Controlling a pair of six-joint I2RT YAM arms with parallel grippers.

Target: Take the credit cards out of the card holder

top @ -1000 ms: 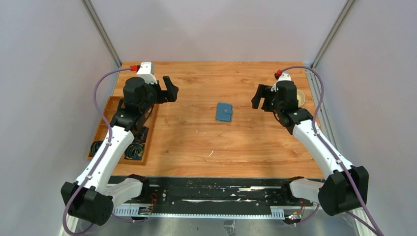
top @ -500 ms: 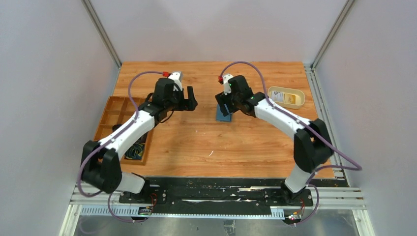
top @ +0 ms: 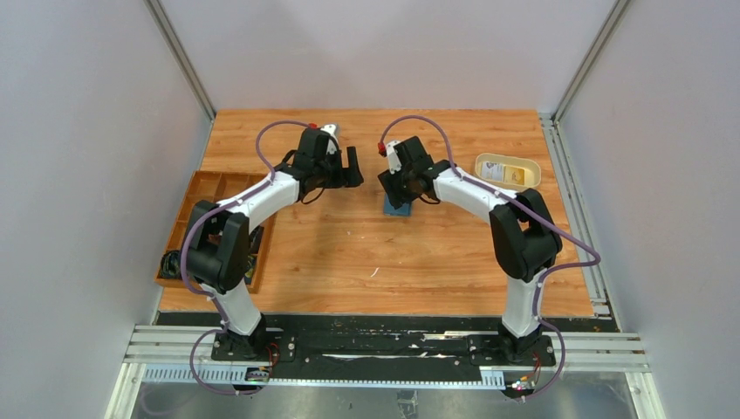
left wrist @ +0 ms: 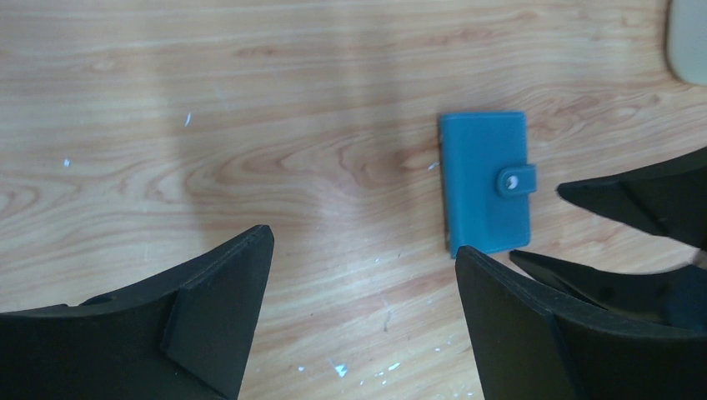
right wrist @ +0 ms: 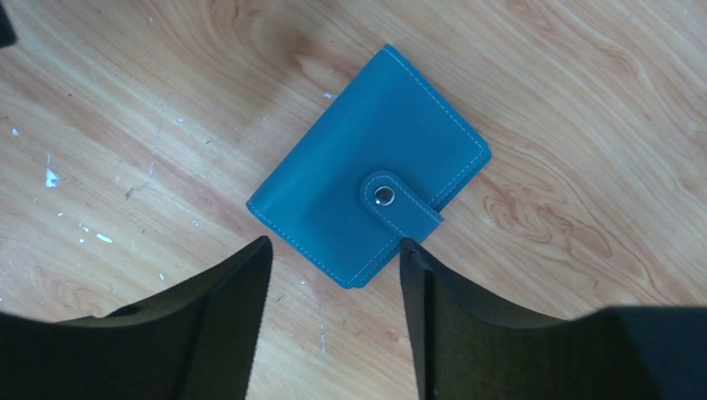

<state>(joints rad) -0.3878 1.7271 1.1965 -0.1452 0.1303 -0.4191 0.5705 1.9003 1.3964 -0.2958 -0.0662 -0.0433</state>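
Card holder (right wrist: 367,167) is laid on the surface (right wrist: 584,83), tab (right wrist: 398,204) fastened, no cards withdrawn yet; left and right jaws are held apart, empty.

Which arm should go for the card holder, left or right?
Right. The right jaws hang open directly over the closed card holder, its near corner between them; the left jaws sit off to its side.

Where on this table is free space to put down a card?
Bare wood: the near half of the table, between the card holder and the arm bases, and the far strip behind both grippers. Crowded: the middle, where left gripper and right gripper hang by the holder; tray at left edge, dish far right.
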